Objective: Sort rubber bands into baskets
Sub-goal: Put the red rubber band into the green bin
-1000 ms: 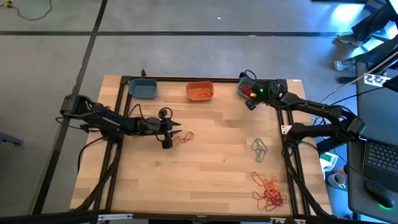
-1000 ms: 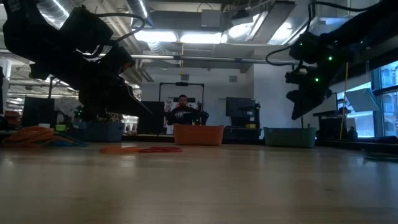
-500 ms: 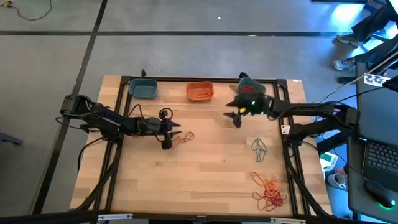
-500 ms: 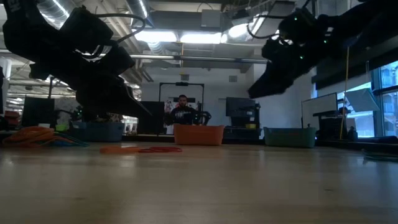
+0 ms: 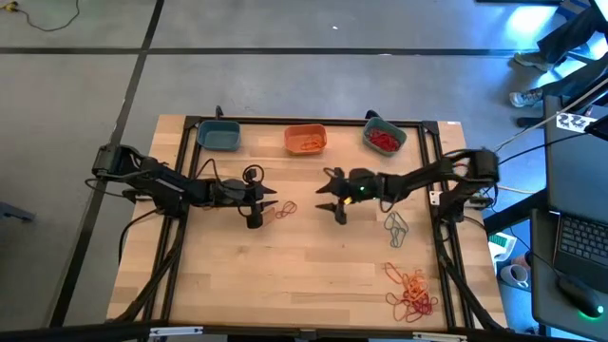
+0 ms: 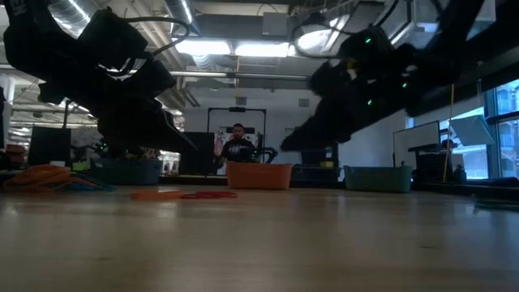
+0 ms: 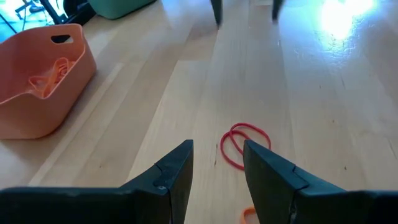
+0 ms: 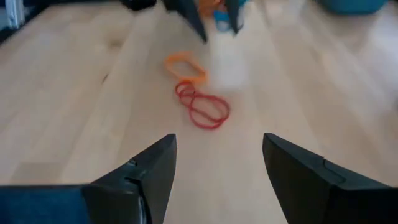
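My right gripper (image 5: 330, 199) reaches mid-table, jaws spread, empty — my left gripper (image 5: 273, 203), also parted, hovers by red bands (image 5: 284, 209).

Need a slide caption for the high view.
Both open grippers, left and right, flank loose red and orange bands below three baskets.

A robotics lab: concrete floor (image 5: 285, 38), ceiling strip lights (image 6: 235, 47), a laptop (image 5: 578, 242) beside the wooden table (image 5: 304, 275).

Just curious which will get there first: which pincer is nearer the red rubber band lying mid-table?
Left. The left pincer hovers open right beside the red rubber band; the right pincer, also open, is farther off on its other side.
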